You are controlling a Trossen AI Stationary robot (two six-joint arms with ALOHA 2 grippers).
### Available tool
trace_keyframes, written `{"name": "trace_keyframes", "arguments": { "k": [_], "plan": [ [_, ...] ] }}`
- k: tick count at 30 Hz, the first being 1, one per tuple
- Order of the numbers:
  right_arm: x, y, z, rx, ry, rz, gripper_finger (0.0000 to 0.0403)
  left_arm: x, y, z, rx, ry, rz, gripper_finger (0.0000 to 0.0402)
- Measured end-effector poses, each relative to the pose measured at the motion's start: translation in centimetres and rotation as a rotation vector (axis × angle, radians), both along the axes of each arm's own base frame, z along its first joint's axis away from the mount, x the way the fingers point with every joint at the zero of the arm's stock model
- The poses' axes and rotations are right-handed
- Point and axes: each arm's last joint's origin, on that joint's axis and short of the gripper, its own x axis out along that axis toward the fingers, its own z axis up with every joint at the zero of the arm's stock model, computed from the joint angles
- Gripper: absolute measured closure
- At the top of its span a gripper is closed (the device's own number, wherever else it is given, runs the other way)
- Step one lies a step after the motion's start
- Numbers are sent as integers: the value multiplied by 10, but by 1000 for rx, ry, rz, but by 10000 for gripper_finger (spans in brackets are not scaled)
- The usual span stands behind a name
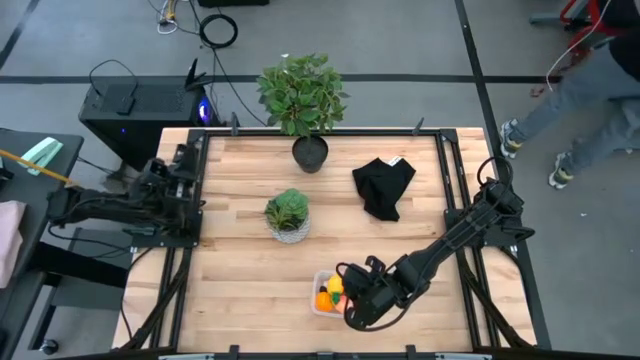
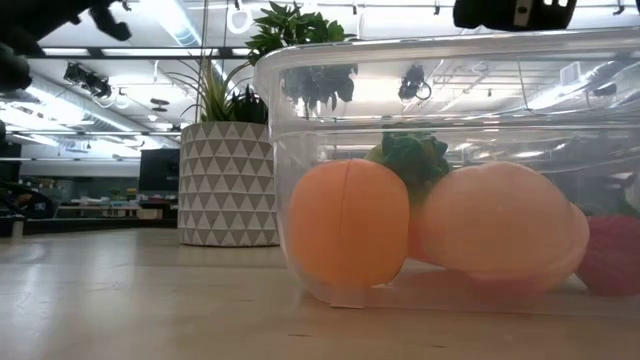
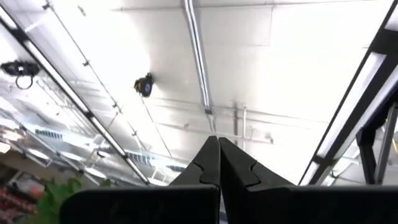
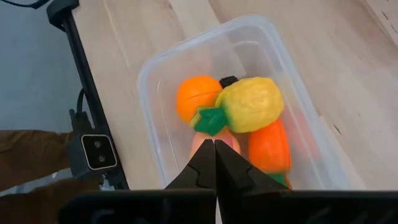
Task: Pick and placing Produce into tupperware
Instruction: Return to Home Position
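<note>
The tupperware (image 1: 322, 293) is a clear box near the table's near edge, seen close up in the low view (image 2: 450, 80). Inside it (image 4: 155, 81) lie an orange ball (image 4: 194, 96), a yellow piece (image 4: 250, 104), an orange carrot (image 4: 268, 146) and a peach-coloured piece (image 4: 200, 142). The low view shows peach-coloured pieces (image 2: 345, 220), a green top (image 2: 415, 160) and a red strawberry (image 2: 612, 255) resting on the box's floor. My right gripper (image 4: 216, 149) is shut and hangs just above the box (image 1: 348, 285), its underside (image 2: 515, 12) clear of the rim. My left gripper (image 3: 219, 143) is shut, moving at the table's left edge, pointing at the ceiling.
A leafy succulent in a white patterned pot (image 1: 288, 216) stands at mid-table, behind the box in the low view (image 2: 228, 185). A black pot with a tall plant (image 1: 308, 150) sits at the far edge, and a black cloth (image 1: 383, 186) lies to its right. A person (image 1: 590, 90) stands beyond the far right corner.
</note>
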Motion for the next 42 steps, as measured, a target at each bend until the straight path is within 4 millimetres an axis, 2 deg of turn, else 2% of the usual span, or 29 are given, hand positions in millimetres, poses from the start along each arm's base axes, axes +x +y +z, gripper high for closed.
{"name": "trace_keyframes", "arguments": {
  "k": [6,11,20,25,34,38,42],
  "plan": [
    [0,0,0,31,15,-6,403,-14,-2,-13,32,-6,44,401],
    [0,1,0,52,23,-15,403,-13,-3,-19,53,56,33,401],
    [0,1,0,68,24,-40,403,3,-9,-33,113,303,-58,401],
    [0,1,0,68,24,-40,403,16,-14,-53,103,559,-151,401],
    [0,1,0,61,20,-40,403,26,-22,-83,158,894,-262,401],
    [0,1,0,61,20,-41,403,28,-24,-92,200,981,-346,400],
    [0,1,0,64,19,-45,403,28,-26,-92,232,981,-419,400]
  ]
}}
